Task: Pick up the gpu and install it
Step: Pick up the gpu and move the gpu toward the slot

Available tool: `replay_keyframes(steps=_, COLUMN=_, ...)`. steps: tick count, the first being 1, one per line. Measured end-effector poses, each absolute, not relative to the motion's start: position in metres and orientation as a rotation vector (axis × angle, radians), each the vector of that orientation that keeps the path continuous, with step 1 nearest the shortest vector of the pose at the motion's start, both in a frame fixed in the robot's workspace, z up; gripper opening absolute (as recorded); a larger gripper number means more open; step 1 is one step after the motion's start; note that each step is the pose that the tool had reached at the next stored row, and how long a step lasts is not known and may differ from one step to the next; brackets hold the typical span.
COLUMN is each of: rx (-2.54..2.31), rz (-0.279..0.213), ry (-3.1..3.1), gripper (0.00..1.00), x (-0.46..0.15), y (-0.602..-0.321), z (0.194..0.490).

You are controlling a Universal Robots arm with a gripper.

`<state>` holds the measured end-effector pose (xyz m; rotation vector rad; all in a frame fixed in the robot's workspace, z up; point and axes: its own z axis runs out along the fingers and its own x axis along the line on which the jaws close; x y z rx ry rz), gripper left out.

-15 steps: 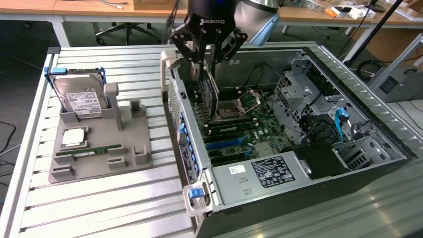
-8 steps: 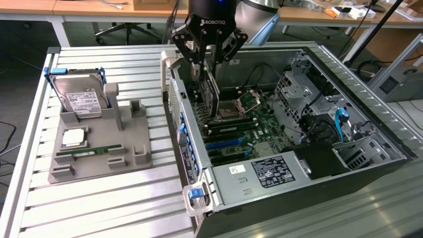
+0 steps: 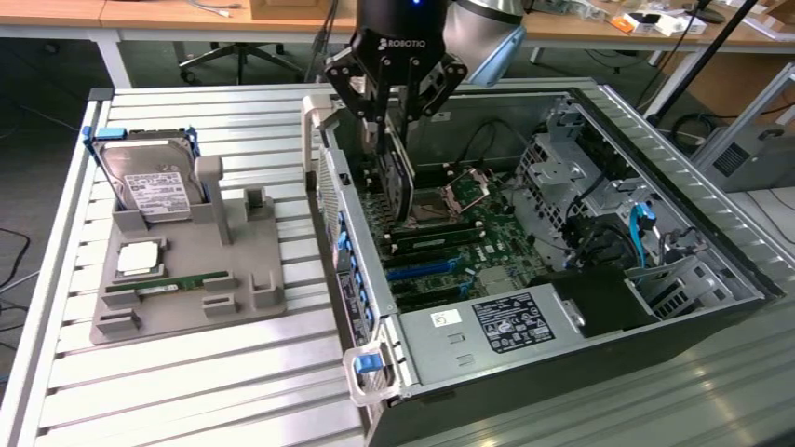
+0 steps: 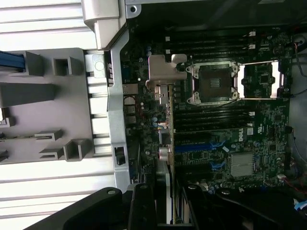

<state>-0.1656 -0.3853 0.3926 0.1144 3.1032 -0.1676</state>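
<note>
install step in hand: hand [image 3: 389, 130] is closed on the gpu [image 3: 400, 182], card on edge, low inside the open case [image 3: 333, 219] over the motherboard [image 3: 491, 228], apparently not seated; next move likely needs its edge lined with the blue slot [image 3: 420, 268], bracket toward the rear wall

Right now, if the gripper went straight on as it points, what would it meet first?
The gripper holds the gpu, which would probably reach the motherboard beside the CPU socket first; depth is unclear.

Bright, even light — shadowed recesses
</note>
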Motion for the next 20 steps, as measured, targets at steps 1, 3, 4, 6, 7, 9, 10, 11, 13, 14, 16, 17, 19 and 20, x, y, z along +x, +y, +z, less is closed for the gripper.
replay_keyframes(steps=1, rx=0.114, rz=-0.168, ry=3.103, gripper=0.27, x=-0.1652, y=-0.3853, z=0.3925)
replay_keyframes(steps=3, rx=0.114, rz=-0.168, ry=3.103, gripper=0.27, x=-0.1646, y=-0.3853, z=0.3921)
replay_keyframes(steps=4, rx=0.114, rz=-0.169, ry=3.103, gripper=0.27, x=-0.1641, y=-0.3853, z=0.3918)
replay_keyframes(steps=6, rx=0.114, rz=-0.169, ry=3.103, gripper=0.27, x=-0.1637, y=-0.3853, z=0.3916)
replay_keyframes(steps=7, rx=0.114, rz=-0.169, ry=3.103, gripper=0.27, x=-0.1635, y=-0.3853, z=0.3914)
replay_keyframes(steps=9, rx=0.114, rz=-0.169, ry=3.103, gripper=0.27, x=-0.1631, y=-0.3853, z=0.3911)
replay_keyframes(steps=10, rx=0.114, rz=-0.169, ry=3.103, gripper=0.27, x=-0.1628, y=-0.3853, z=0.391)
replay_keyframes(steps=11, rx=0.114, rz=-0.17, ry=3.103, gripper=0.27, x=-0.1625, y=-0.3853, z=0.3908)
replay_keyframes(steps=13, rx=0.114, rz=-0.17, ry=3.103, gripper=0.27, x=-0.1621, y=-0.3853, z=0.3905)
replay_keyframes(steps=14, rx=0.114, rz=-0.17, ry=3.103, gripper=0.27, x=-0.1619, y=-0.3853, z=0.3904)
replay_keyframes(steps=16, rx=0.114, rz=-0.17, ry=3.103, gripper=0.27, x=-0.1615, y=-0.3854, z=0.3901)
replay_keyframes(steps=17, rx=0.114, rz=-0.17, ry=3.103, gripper=0.27, x=-0.1612, y=-0.3853, z=0.3898)
replay_keyframes(steps=19, rx=0.114, rz=-0.171, ry=3.103, gripper=0.27, x=-0.1608, y=-0.3854, z=0.3896)
replay_keyframes(steps=20, rx=0.114, rz=-0.171, ry=3.103, gripper=0.27, x=-0.1606, y=-0.3854, z=0.3894)
